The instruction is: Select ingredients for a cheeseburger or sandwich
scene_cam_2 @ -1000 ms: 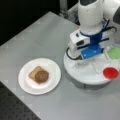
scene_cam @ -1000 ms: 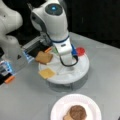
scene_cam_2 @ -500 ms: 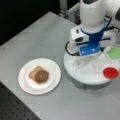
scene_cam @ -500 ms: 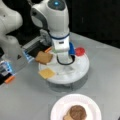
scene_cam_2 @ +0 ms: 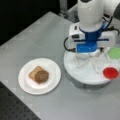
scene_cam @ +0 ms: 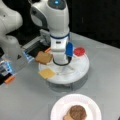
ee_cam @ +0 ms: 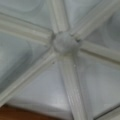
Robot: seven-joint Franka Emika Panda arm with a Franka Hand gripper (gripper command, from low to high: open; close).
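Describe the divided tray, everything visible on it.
The divided tray is round, white and plastic-looking, with raised ribs meeting at a central hub that split it into wedge compartments. It sits on the grey table. In a front view its wedges hold a bread square, a yellow cheese square and a red disc; in a front view a green piece shows too. The arm stands over its centre, hiding the tool.

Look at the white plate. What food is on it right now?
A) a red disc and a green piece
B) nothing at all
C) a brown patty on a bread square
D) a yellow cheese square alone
C: in both front views the white plate holds a brown patty lying on a tan bread square, while the red disc sits on the divided tray.
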